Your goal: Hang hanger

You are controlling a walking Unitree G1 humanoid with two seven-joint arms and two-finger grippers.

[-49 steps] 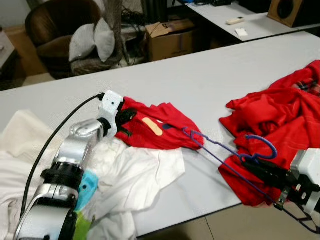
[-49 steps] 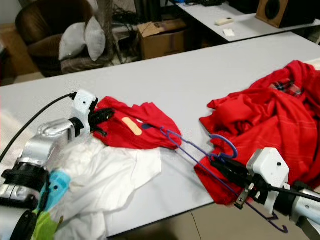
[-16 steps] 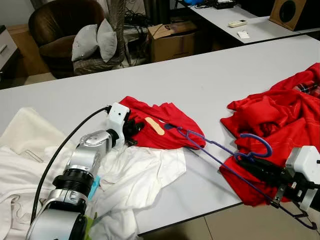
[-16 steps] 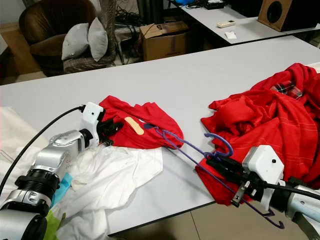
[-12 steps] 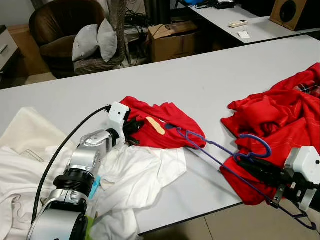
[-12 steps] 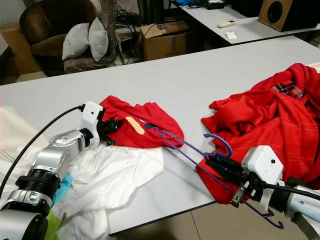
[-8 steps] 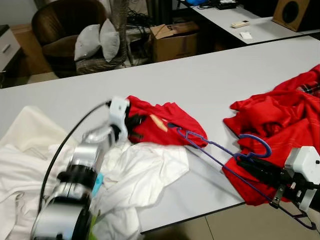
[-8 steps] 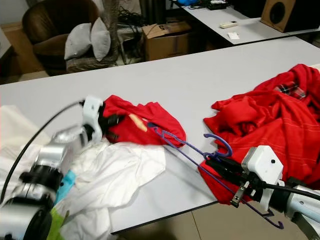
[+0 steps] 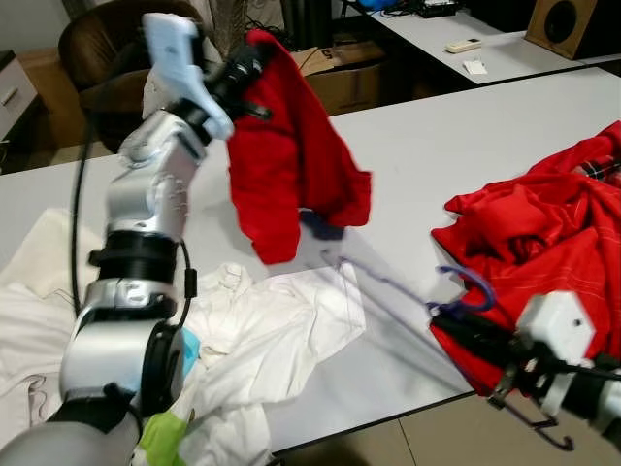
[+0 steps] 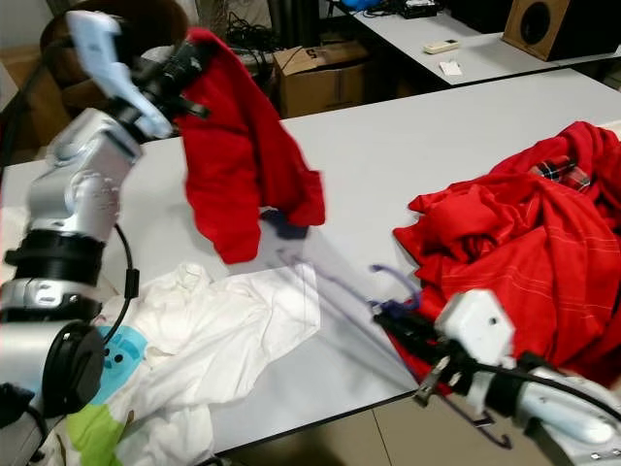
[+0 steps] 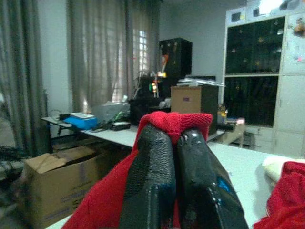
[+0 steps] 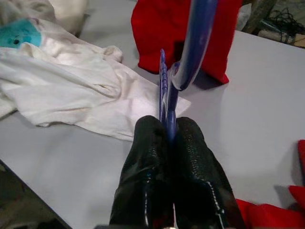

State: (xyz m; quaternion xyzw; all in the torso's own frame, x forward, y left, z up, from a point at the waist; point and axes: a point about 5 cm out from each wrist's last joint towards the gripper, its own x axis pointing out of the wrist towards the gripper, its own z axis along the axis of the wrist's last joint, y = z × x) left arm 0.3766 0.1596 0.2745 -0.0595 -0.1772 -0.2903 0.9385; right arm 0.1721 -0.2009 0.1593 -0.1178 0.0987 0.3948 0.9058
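Observation:
My left gripper (image 9: 247, 68) is raised high over the table's left side, shut on the top of a red shirt (image 9: 286, 165) that hangs free in the air. In the left wrist view the fingers (image 11: 147, 167) pinch a fold of the red shirt (image 11: 178, 119). Low at the table's front right, my right gripper (image 9: 456, 318) is shut on the neck of a purple wire hanger (image 9: 383, 282). The hanger is blurred and reaches over the table toward the shirt's lower edge. In the right wrist view the hanger (image 12: 190, 43) rises from between the closed fingers (image 12: 147, 167).
A pile of red clothes (image 9: 543, 218) covers the table's right side. White garments (image 9: 262, 330) lie at the front left. The grey table (image 9: 437, 126) has its front edge near my right arm. Behind it stand a cardboard box (image 9: 344, 83) and an armchair (image 9: 92, 44).
My left arm has swung up and lifted the red shirt off the table. The right gripper and hanger have shifted slightly left, and the hanger is now blurred.

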